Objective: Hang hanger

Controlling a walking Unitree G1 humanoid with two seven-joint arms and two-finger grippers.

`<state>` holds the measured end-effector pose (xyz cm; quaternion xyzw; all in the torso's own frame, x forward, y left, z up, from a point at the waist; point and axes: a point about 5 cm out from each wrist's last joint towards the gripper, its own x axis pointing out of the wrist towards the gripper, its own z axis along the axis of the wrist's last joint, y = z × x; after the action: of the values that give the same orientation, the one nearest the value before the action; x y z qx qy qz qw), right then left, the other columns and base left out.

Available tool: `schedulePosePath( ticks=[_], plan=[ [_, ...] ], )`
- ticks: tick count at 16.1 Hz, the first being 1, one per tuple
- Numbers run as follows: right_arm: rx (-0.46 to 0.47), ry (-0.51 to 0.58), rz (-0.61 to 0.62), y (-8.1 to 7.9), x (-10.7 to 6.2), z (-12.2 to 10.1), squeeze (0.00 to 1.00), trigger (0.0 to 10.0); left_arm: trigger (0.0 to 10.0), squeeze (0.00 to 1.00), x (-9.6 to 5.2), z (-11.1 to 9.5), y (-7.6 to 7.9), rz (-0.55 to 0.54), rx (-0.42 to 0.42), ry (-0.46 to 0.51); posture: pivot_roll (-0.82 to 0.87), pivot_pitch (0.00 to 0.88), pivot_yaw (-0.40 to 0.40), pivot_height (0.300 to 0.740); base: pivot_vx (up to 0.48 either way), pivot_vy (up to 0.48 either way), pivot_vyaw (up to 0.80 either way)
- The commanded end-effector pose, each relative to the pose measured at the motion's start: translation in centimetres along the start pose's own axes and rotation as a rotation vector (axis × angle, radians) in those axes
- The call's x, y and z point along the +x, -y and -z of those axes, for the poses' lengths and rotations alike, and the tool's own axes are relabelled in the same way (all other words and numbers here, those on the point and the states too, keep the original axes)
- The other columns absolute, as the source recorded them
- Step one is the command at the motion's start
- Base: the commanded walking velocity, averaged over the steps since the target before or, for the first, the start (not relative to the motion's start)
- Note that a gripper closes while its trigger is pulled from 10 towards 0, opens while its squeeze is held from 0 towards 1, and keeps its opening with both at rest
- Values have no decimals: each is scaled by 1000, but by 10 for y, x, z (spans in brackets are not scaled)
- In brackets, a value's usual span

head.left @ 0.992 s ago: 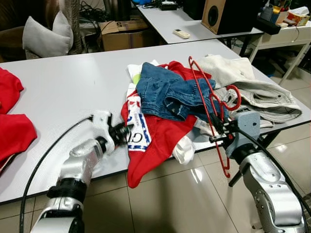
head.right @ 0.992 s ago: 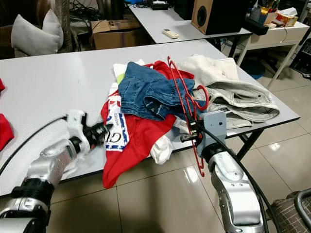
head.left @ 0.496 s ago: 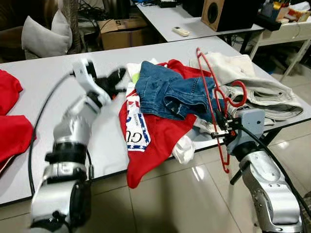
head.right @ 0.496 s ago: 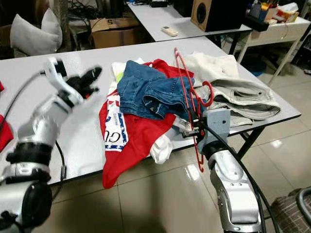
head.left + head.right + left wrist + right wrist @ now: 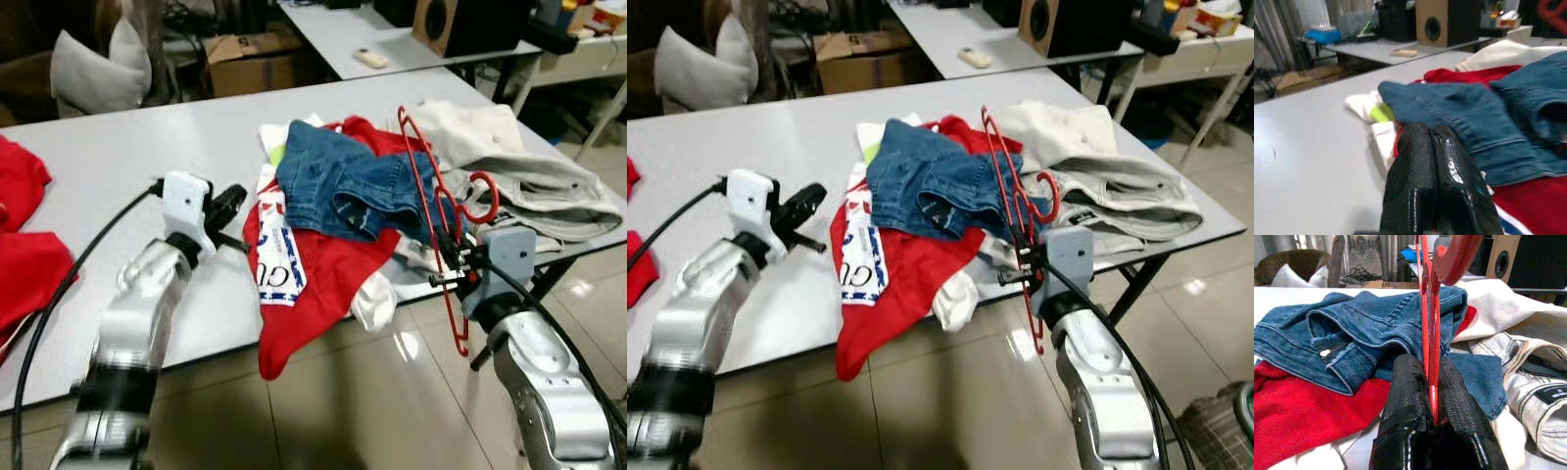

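The right hand [image 5: 453, 262] is clamped on the red hanger [image 5: 431, 211], its two black fingers [image 5: 1452, 396] pinching the thin frame (seen close in the right wrist view). The hanger stands nearly upright at the front edge of the white table [image 5: 118, 166], leaning over the blue jeans [image 5: 343, 186] and the red garment [image 5: 323, 274]. The left hand [image 5: 227, 203] hovers above the table just beside the pile, its fingers [image 5: 1420, 186] pressed together, holding nothing.

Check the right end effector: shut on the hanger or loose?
Shut on it. In the right wrist view the two black fingers pinch the red hanger wire between them; the right end effector holds it upright at the table edge.
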<state>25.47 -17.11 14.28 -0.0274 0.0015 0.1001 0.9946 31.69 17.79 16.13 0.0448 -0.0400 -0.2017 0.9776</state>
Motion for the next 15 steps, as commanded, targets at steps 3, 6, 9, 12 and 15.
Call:
schedulePosePath(
  ticks=[3,6,9,12,15],
  plan=[
    [35,-12,0,2,-11,1,0,10000,10000,0,-20,-4,19,22,4,58,-112,0,25,740,0,480,-781],
    [38,9,37,3,-16,2,0,10000,10000,0,-27,14,31,19,33,6,-138,0,61,740,0,-480,-260],
    [37,14,48,4,-17,1,0,10000,10000,1000,-18,22,22,-81,-32,-41,-148,0,78,740,0,-137,0],
    [19,24,37,8,-11,-3,0,10000,10000,1000,-6,28,8,-187,-62,-118,-149,0,58,740,0,0,0],
    [-9,4,7,10,-12,-4,0,10000,10000,1000,-4,35,15,-160,-97,-153,-160,0,46,740,0,0,0]
  ],
)
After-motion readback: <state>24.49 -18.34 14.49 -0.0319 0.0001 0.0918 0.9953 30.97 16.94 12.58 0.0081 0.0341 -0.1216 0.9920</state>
